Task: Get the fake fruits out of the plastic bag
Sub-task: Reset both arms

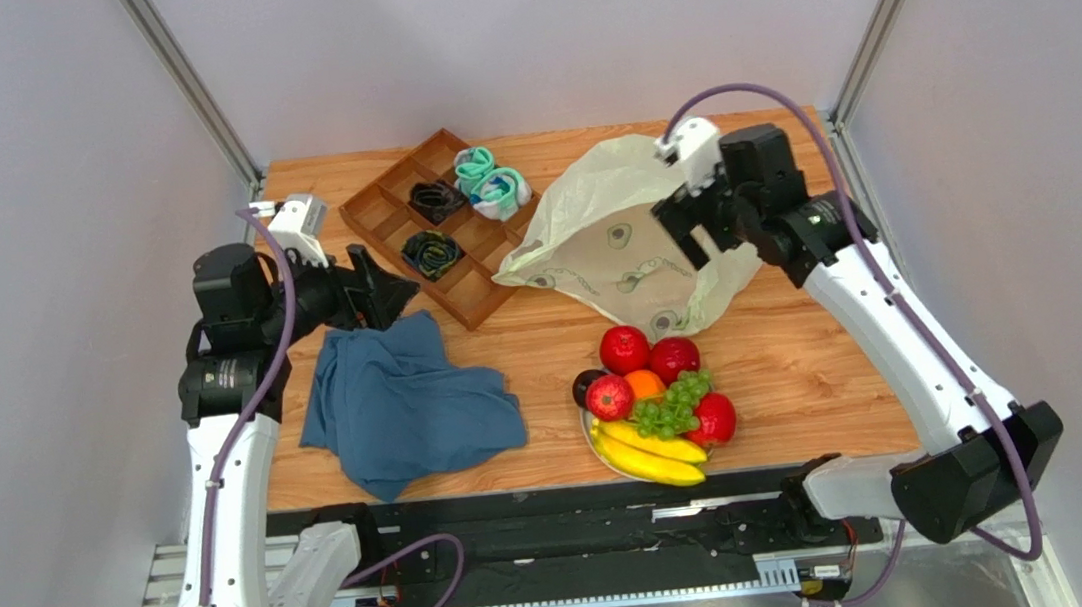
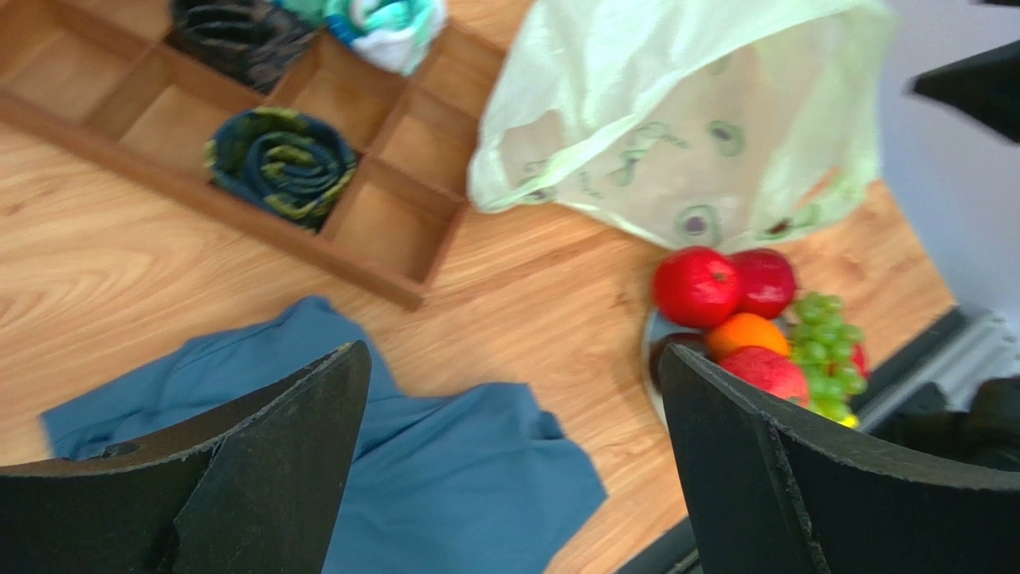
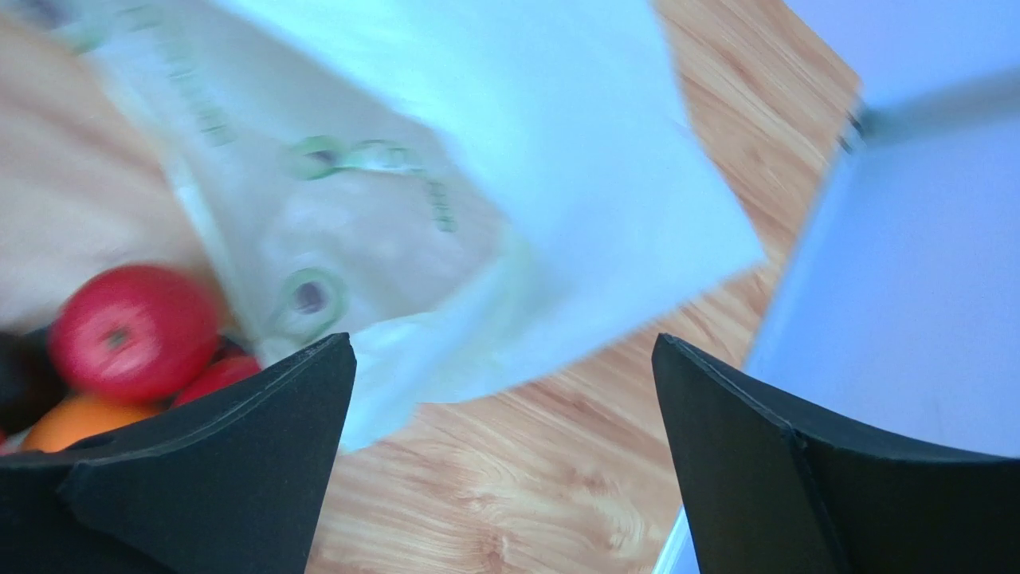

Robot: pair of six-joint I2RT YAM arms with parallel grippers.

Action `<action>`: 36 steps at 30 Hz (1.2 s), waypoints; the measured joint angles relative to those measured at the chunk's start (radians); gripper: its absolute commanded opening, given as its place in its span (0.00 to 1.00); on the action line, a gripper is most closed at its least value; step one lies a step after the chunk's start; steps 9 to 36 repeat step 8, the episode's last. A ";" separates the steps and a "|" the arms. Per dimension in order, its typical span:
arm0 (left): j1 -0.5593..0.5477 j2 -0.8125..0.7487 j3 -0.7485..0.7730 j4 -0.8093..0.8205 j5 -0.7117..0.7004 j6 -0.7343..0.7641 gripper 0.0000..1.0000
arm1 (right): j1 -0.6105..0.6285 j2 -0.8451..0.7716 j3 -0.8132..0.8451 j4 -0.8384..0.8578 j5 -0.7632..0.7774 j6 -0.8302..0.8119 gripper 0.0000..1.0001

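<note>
A: Right claw (image 3: 499,347): how was it recorded?
B: Spread wide, nothing pinched. It was held over the plastic bag (image 1: 591,215). The pale green film was seen between and below both fingers in the wrist view. Whether the film was touched could not be told.
A: And the left claw (image 2: 515,353)?
B: Spread likewise, nothing gripped. It was held at the left of the worktop (image 1: 811,366), above the far edge of the blue cloth (image 1: 407,401) and beside the wooden tray (image 1: 384,212).
A: Where were the fake fruits (image 1: 651,398) noted?
B: Outside the bag, heaped together toward the near edge of the worktop, just beside the bag's near edge. Red apples (image 1: 625,348), an orange (image 1: 645,382), a dark fruit (image 1: 587,383), green grapes (image 1: 672,408) and yellow bananas (image 1: 654,458) were logged, the bananas nearest.
A: The bag itself?
B: Crumpled at the far right, one corner just beside the tray. Rolled socks (image 1: 492,181) were noted in the tray's compartments.
</note>
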 measured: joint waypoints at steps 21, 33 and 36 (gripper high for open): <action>0.000 0.078 -0.040 0.010 -0.175 0.089 0.99 | -0.057 -0.135 -0.224 0.076 0.172 0.173 1.00; 0.000 0.078 -0.040 0.010 -0.175 0.089 0.99 | -0.057 -0.135 -0.224 0.076 0.172 0.173 1.00; 0.000 0.078 -0.040 0.010 -0.175 0.089 0.99 | -0.057 -0.135 -0.224 0.076 0.172 0.173 1.00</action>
